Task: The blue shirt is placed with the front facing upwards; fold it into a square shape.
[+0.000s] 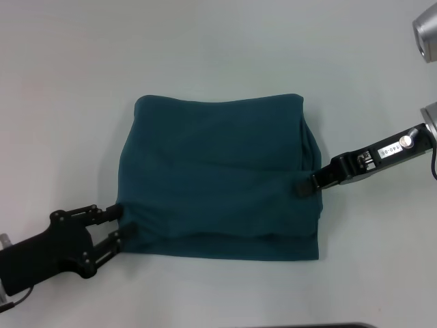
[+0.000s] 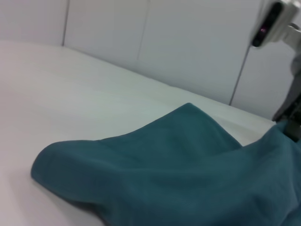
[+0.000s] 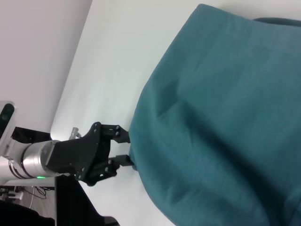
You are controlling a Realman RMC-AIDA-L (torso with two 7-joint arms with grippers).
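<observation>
The white table (image 1: 205,55) carries the blue shirt (image 1: 218,181) at its middle, folded into a rough rectangle of plain teal cloth, layered edges showing along its near side and a rumpled right side. The left gripper (image 1: 121,223) sits at the shirt's near-left corner, its black fingers (image 1: 109,213) spread a little with the cloth edge between their tips. The right gripper (image 1: 304,184) reaches in from the right, its fingers closed on the shirt's right edge.
</observation>
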